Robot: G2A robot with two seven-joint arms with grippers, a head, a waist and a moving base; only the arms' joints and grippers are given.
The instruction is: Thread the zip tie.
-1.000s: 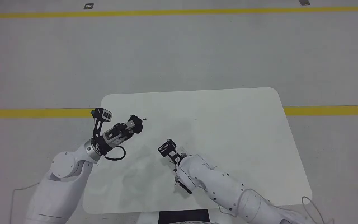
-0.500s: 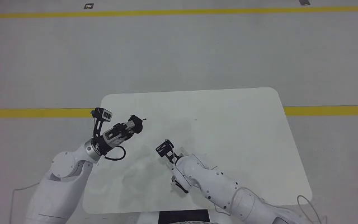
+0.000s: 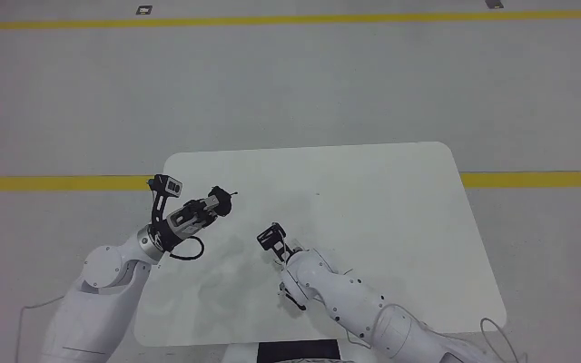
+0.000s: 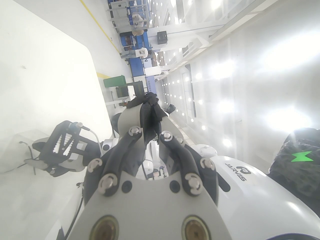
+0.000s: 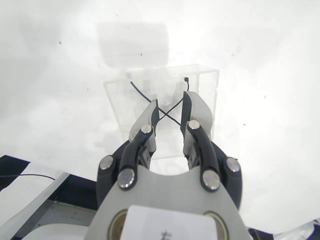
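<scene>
Two thin black zip ties (image 5: 163, 116) lie crossed inside a clear plastic box (image 5: 210, 81) on the white table (image 3: 381, 200). My right gripper (image 5: 170, 101) hangs open just above the box, one finger on each side of the crossing and touching neither tie. From above, the right gripper (image 3: 270, 239) sits near the table's front middle. My left gripper (image 4: 149, 101) is held up over the table's left side, shut on a bulky, crumpled black thing whose thin tip sticks out past the fingers. The left wrist view also catches the right gripper (image 4: 63, 146) farther off.
The table's front edge (image 5: 35, 191) lies close behind the right gripper. A black cable (image 3: 186, 254) loops off the left wrist. Yellow floor lines (image 3: 508, 179) run past the table's far side.
The right wrist moved slightly down and stayed over nearly the same spot. The left arm has kept still.
</scene>
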